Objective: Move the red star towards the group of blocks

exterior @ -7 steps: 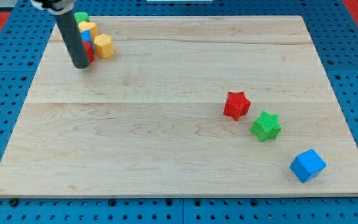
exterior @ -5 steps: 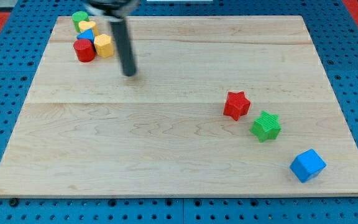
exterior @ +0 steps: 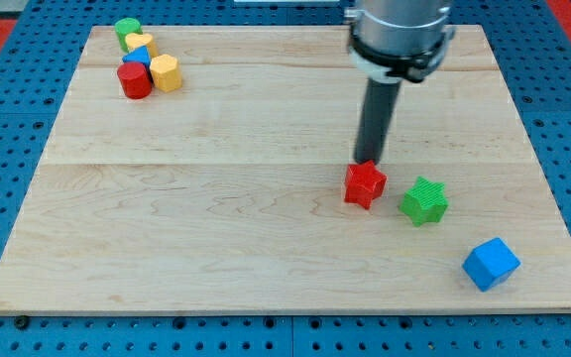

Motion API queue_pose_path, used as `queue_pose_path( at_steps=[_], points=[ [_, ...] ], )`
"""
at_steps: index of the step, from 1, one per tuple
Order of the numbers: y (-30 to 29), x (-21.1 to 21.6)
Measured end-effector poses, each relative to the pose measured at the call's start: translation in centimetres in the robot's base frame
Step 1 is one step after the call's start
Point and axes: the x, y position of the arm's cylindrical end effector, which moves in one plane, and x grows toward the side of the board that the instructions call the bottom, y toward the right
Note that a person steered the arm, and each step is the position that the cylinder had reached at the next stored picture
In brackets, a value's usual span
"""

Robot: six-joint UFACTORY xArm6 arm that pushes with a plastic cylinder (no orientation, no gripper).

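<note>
Now my tip (exterior: 369,161) touches red star (exterior: 365,184)

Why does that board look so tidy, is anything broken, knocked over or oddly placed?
Nothing looks damaged or spilled. My tip sits right at the top edge of the red star. The green star and blue cube lie loose toward the view's bottom right, far from the cluster in the top-left corner.

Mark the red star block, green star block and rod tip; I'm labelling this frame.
red star block (exterior: 365,184), camera view, top face
green star block (exterior: 424,199), camera view, top face
my tip (exterior: 369,162), camera view, rod's lower end
</note>
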Motion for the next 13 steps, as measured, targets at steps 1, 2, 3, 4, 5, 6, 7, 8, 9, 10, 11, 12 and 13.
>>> queue_pose_path(
  at_steps=[1,2,3,4,5,6,7,8,9,10,11,12,13],
  points=[
    [-2.8,0.0],
    [0.0,-0.4],
    [5.4,-1.3],
    [6.5,1.4],
    [2.8,4.0],
    [-1.7,4.5],
    [-3.0,7.9],
    [-4.7,9.3],
    [-5.3,6.2],
    [-6.9,3.4],
    [-8.1,1.2],
    [-10.5,0.7],
    [-11.5,1.7]
  ],
)
